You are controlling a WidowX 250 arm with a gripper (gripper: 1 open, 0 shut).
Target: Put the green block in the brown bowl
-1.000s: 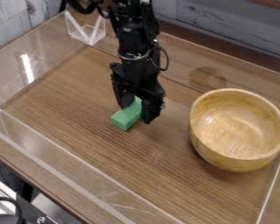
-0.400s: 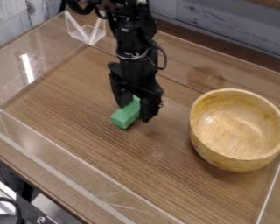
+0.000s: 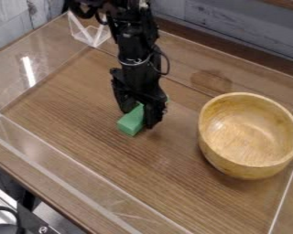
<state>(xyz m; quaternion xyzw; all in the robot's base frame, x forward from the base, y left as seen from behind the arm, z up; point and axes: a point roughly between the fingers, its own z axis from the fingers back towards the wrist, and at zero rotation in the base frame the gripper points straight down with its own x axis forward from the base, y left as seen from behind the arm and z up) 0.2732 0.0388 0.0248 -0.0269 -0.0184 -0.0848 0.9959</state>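
Note:
The green block lies on the wooden table, a small bright green bar left of centre. My black gripper points straight down over it, low at the table, with its jaws open and straddling the block's upper end. The fingers hide part of the block, and I cannot tell whether they touch it. The brown bowl stands empty to the right, about half a bowl's width from the block.
A clear plastic wall rims the wooden table along the front and left. A clear folded stand sits at the back left behind the arm. A grey plank wall runs behind the table.
The gripper has shifted slightly left over the block. Its jaws stay open and the block and bowl have not moved.

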